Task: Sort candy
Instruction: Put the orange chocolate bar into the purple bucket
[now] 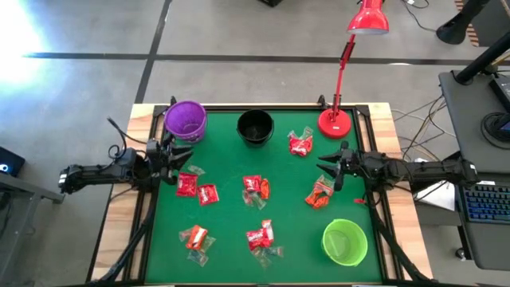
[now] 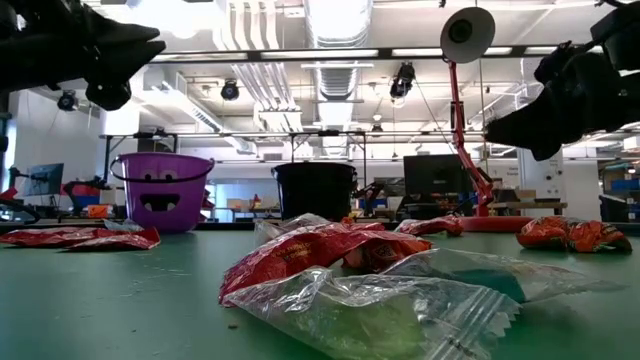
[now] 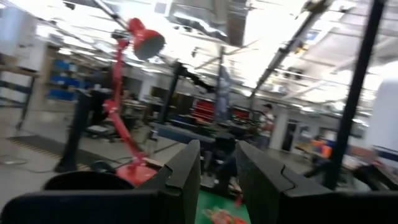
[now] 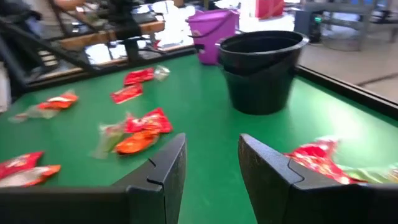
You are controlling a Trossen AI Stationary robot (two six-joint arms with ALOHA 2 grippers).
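Observation:
Small wrapped candy in red, orange and clear wrappers lies in loose clusters on the green mat point(image 1: 231, 163): one cluster point(image 1: 300, 144) near the lamp, one point(image 1: 195, 188) at the left, one point(image 1: 256, 188) in the middle, one point(image 1: 319, 194) at the right, two point(image 1: 196, 238) point(image 1: 261, 237) near the front. My left gripper point(image 1: 185, 151) point(image 3: 217, 149) hovers open at the mat's left edge, beside the purple bowl point(image 1: 186, 120), pointing slightly upward. My right gripper point(image 1: 325, 169) point(image 4: 211, 140) hovers open at the right edge, above the right cluster, nothing between its fingers.
A black bowl point(image 1: 255, 126) stands at the far middle and a green bowl point(image 1: 344, 241) at the near right. A red desk lamp's base point(image 1: 335, 122) sits at the far right corner, just beyond my right gripper. Bare mat lies between the clusters.

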